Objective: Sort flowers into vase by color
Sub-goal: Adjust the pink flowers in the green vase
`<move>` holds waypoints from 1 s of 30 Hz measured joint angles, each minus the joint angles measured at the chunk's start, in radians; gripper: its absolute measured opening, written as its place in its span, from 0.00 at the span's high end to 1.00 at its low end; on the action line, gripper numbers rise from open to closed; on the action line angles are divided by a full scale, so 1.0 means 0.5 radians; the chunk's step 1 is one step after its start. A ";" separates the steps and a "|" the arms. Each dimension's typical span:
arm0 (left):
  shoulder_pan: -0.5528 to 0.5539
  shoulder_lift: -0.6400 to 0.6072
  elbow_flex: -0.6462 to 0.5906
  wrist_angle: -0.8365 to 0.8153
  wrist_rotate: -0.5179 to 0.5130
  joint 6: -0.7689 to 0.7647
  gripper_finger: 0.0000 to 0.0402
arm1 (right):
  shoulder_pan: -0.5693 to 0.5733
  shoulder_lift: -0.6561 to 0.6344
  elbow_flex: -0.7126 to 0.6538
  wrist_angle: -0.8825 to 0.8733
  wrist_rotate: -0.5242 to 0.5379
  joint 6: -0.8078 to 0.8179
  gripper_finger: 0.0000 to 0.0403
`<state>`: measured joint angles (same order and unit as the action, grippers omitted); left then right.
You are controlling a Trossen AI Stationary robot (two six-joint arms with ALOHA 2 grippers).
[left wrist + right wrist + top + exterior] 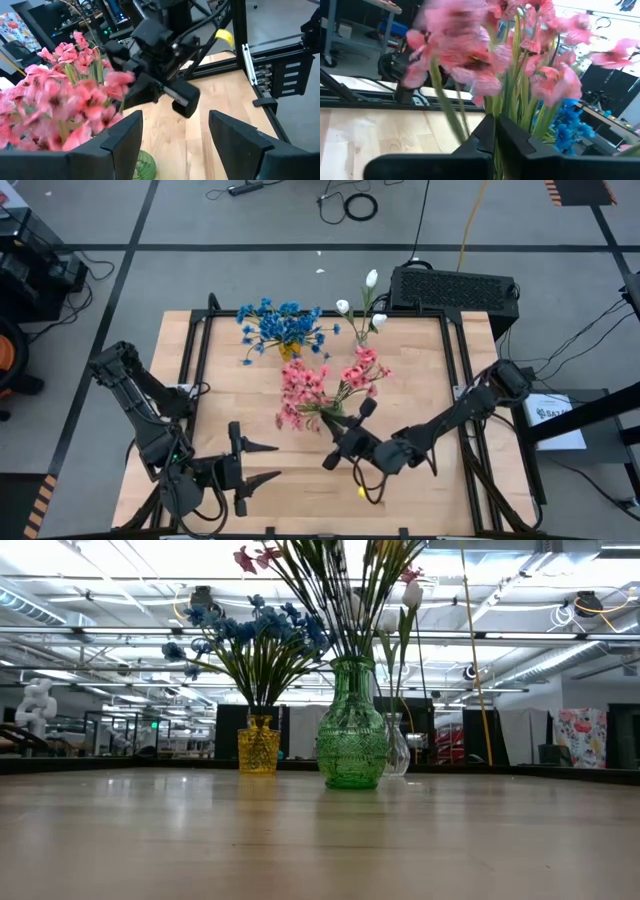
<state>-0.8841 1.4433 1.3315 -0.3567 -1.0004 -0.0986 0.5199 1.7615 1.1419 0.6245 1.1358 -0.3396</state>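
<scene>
Pink flowers [330,380] stand in a green vase [352,735] mid-table. Blue flowers [275,328] stand in a yellow vase [258,745] at the far left. White buds [360,305] stand in a clear vase [397,745] at the far right. My right gripper [345,432] is shut on the pink stems [520,107] above the green vase's mouth. My left gripper [262,463] hangs open near the front edge, left of the green vase [142,167], with nothing between its fingers. Neither gripper shows in the low view. My right gripper comes level at the pink flowers' stems [512,112] from the table's near right. Its shut fingers [480,137] pinch the stems.
A black box [455,285] sits beyond the table's far right corner. Dark frame rails [195,370] run along the table's left and right sides. A small yellow piece [360,492] shows under my right arm near the front. Bare wood lies between my left gripper and the vases.
</scene>
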 joint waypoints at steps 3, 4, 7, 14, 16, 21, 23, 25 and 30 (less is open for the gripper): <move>-0.001 0.000 0.000 0.000 0.000 -0.001 0.42 | 0.041 0.000 0.000 0.074 0.088 -0.094 0.97; -0.001 0.000 0.000 0.000 0.000 0.000 0.42 | 0.053 0.000 0.000 0.101 0.117 -0.127 0.97; -0.001 0.000 0.001 0.000 0.000 -0.001 0.42 | 0.081 -0.001 0.000 0.148 0.144 -0.190 0.99; -0.001 0.000 0.001 -0.002 0.000 -0.017 0.42 | 0.140 -0.006 0.000 0.154 0.311 -0.273 0.99; -0.001 0.000 0.002 -0.023 0.000 -0.042 0.42 | 0.165 -0.006 0.000 0.178 0.354 -0.337 1.00; -0.001 0.000 0.002 -0.061 0.000 -0.054 0.42 | 0.225 -0.007 0.001 0.191 0.366 -0.501 1.00; -0.001 0.000 0.002 -0.060 0.000 -0.053 0.42 | 0.239 -0.014 0.000 0.243 0.403 -0.510 1.00; -0.001 0.000 0.002 -0.059 0.000 -0.054 0.42 | 0.249 -0.036 0.001 0.244 0.418 -0.506 1.00; -0.001 0.000 0.002 -0.056 0.000 -0.054 0.42 | 0.247 -0.071 0.001 0.235 0.512 -0.445 1.00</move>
<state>-0.8845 1.4433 1.3323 -0.3849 -1.0004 -0.1255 0.6434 1.7262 1.1423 0.7418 1.3920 -0.5623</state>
